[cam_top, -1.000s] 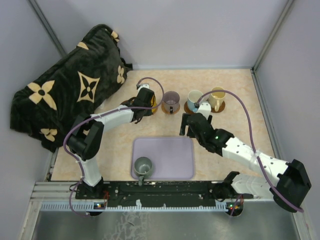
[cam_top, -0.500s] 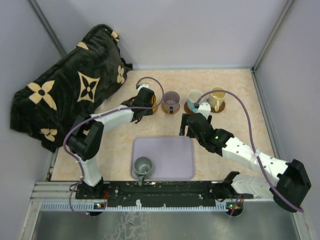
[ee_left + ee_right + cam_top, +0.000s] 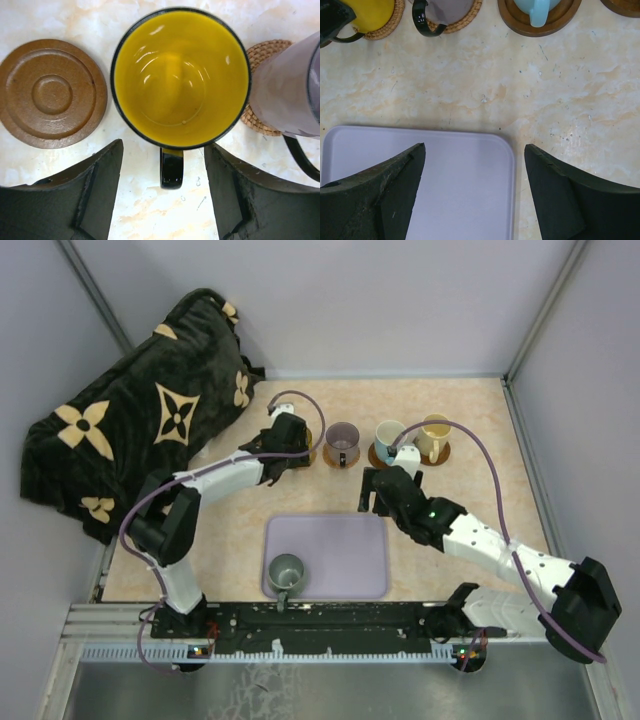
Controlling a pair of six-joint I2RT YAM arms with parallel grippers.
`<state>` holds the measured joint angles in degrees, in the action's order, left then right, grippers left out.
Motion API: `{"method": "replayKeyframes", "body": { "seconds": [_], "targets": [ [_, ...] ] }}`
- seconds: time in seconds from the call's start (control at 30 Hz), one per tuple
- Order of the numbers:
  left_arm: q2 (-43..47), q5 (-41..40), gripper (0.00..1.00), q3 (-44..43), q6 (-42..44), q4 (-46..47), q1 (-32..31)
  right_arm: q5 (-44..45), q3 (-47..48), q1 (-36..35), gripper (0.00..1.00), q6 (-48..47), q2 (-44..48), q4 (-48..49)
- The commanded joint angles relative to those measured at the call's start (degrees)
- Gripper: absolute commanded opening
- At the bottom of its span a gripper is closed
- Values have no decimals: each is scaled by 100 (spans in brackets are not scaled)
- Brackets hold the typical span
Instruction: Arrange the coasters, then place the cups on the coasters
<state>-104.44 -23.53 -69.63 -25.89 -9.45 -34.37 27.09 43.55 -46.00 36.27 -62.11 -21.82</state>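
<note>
Fingers of the left gripper stand spread on either side of the black handle of the yellow cup, touching nothing. The cup sits upright, and the right wrist view shows a woven coaster rimming its base, so this placement looks finished. Just to its left lies a bare wooden coaster; to its right the mauve cup stands on its own woven coaster, with the light blue cup and the cream cup further along the row, each on a disc. Only the grey-green cup waits, on the lavender tray. The likely next move is to draw the gripper up and back without snagging the handle, then carry that last cup to the bare coaster. The left arm reaches from its base across the surface, wrist pointing down. The right gripper hangs over the tray's far right corner, spread and empty.
</note>
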Motion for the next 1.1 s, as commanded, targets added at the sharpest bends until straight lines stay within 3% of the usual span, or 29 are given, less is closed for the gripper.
{"method": "replayKeyframes", "body": {
  "seconds": [0.0,0.2,0.4,0.47,0.77,1.07],
  "targets": [
    [710,-175,73,92,13,-15,-16,35,57,-43,81,89,39,252],
    [1566,-262,77,420,117,-268,-163,103,106,-42,81,72,33,187],
    [2896,-347,78,1360,195,-830,-701,363,301,-34,87,28,-65,-49],
    [3404,-394,79,1709,109,-1098,-996,520,421,2,98,54,-151,-185],
    [5659,-284,85,2726,-1250,-2531,-2119,277,471,800,99,41,-292,-236],
    [6266,467,88,2584,-1605,-3736,-2400,165,283,818,99,138,-379,-227]
  ]
}}
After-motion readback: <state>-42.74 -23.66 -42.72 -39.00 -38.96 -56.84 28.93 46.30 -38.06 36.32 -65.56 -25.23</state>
